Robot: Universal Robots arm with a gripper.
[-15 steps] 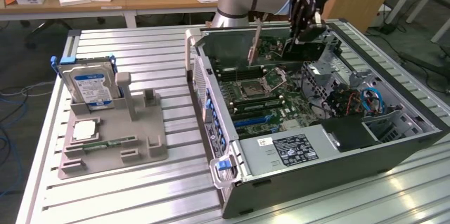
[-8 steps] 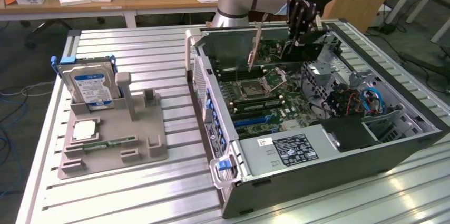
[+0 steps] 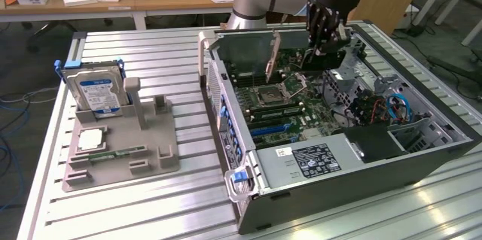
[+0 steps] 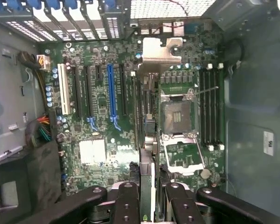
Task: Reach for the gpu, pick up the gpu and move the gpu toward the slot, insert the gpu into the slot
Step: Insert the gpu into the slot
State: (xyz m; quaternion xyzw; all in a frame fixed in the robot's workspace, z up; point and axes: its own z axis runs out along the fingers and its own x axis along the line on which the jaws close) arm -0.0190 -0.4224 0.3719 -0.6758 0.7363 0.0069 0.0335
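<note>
Clamped in black gripper jaws: thin greenish-brown gpu card with silver metal bracket, held edge-on above green motherboard. Risk of jammed edge or bent contacts from any tilt or offset against long black plastic slot.

Green motherboard, blue connector, white connector, silver bracket on the gpu, black gripper, blue-labelled hard drive

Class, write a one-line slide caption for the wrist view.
Pincer gripping a graphics card edge-on over the green motherboard, beside the square processor socket.
</note>
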